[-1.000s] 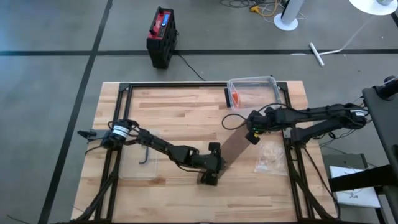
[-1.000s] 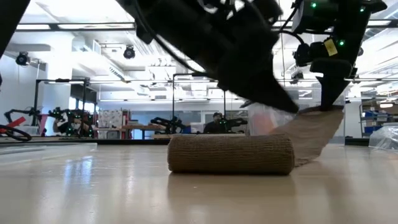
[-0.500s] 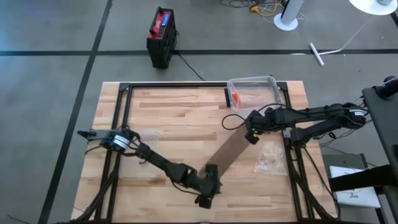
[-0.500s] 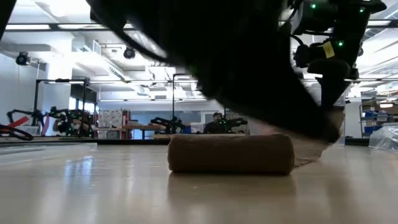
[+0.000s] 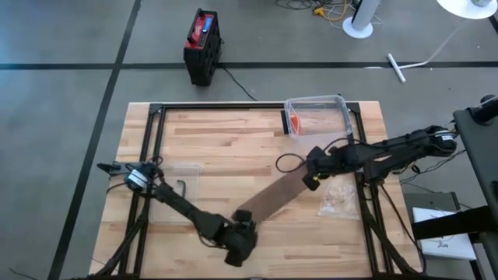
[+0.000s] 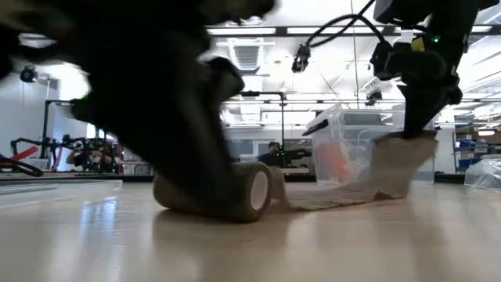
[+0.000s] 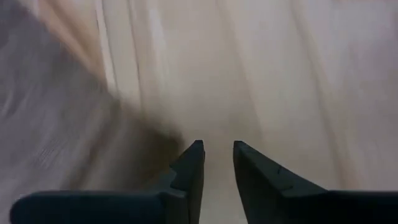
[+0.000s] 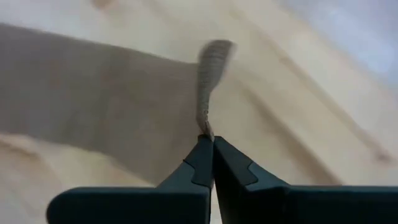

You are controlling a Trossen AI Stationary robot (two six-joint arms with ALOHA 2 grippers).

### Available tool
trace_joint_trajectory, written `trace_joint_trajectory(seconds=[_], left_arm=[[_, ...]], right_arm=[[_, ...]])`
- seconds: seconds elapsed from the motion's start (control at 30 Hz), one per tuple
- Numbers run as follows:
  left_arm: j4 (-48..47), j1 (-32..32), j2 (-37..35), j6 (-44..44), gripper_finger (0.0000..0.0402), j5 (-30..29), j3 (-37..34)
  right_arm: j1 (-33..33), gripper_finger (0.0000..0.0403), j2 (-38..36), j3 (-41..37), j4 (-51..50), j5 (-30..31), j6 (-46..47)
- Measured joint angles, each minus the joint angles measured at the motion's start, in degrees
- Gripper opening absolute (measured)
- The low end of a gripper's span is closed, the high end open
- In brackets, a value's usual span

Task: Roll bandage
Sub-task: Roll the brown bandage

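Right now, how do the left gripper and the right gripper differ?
The right gripper is shut, pinching the bandage at its loose end; the left gripper stands slightly apart, holding nothing. The right is mid-table, the left at the front edge by the rolled end. Both have dark fingers.

A robotics lab: other robot arms (image 6: 74, 149) on benches behind (a person (image 6: 272, 149) sits there), ceiling strip lights (image 6: 313, 31), taped concrete floor (image 5: 62, 85).

Grey concrete floor (image 5: 62, 117) crossed by dark tape lines (image 5: 93, 65); a red-and-black box (image 5: 202, 45) stands beyond the wooden table (image 5: 226, 140).
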Motion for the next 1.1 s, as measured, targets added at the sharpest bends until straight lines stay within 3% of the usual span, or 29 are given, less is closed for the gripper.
trace_joint_trajectory(seconds=[0.17,0.27,0.4,0.57,0.73,0.9,1.1], left_arm=[[-12.47,-3.55,-3.54,0.33,0.0086,-0.13,-0.27],[-14.47,-5.52,-6.16,-0.16,0.0093,-1.86,-0.39],[-3.57,-6.16,-8.31,-1.42,0.0096,-11.04,-0.35],[12.27,-3.25,-4.74,-0.01,0.0087,-11.62,-0.35],[18.53,-0.63,1.19,-4.53,0.0072,-12.34,-0.37],[7.02,0.25,3.22,-11.58,0.0063,-14.19,-0.38],[-17.83,-1.39,0.86,-17.64,0.0067,-22.45,-0.35]], right_arm=[[4.88,0.0000,4.38,-0.04,5.73,-0.20,6.54],[7.11,0.0000,7.88,-0.04,7.48,-0.08,8.61],[7.67,0.0000,11.55,-0.06,6.21,2.20,8.76],[6.27,0.0000,13.68,-0.06,6.36,4.07,6.75],[5.70,0.0000,13.95,-0.06,6.10,4.38,5.86],[5.70,0.0000,13.20,-0.04,5.76,4.36,5.29],[5.71,0.0000,12.81,-0.04,6.74,1.24,5.95]])
